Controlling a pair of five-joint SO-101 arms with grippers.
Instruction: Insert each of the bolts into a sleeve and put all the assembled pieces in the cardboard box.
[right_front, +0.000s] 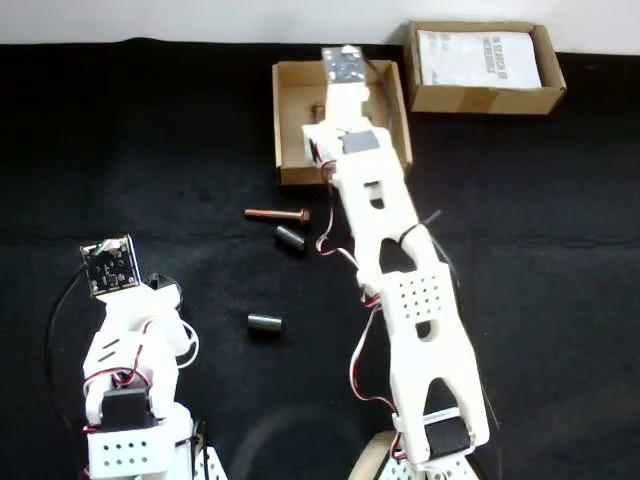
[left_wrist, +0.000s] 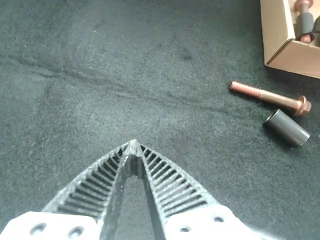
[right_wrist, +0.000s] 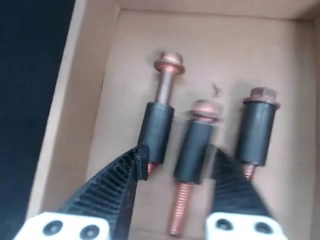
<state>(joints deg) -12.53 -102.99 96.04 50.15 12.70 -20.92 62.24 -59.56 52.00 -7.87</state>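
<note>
Assemblies (right_wrist: 194, 150) three, loose bolt (right_front: 277, 214) one, sleeves (right_front: 290, 239) two.

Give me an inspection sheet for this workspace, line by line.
Surface: black cloth, creased.
Job's things: three bolt-and-sleeve pieces in the cardboard box; a bolt loose on the cloth, a sleeve beside it, another sleeve nearer the arms.
Clutter: second box holding a printed sheet.
Grippers: left gripper shut above bare cloth; right gripper open over the cardboard box, straddling the middle piece.
Cables: red and white wires along both arms.
Surroundings: pale wall behind.
</note>
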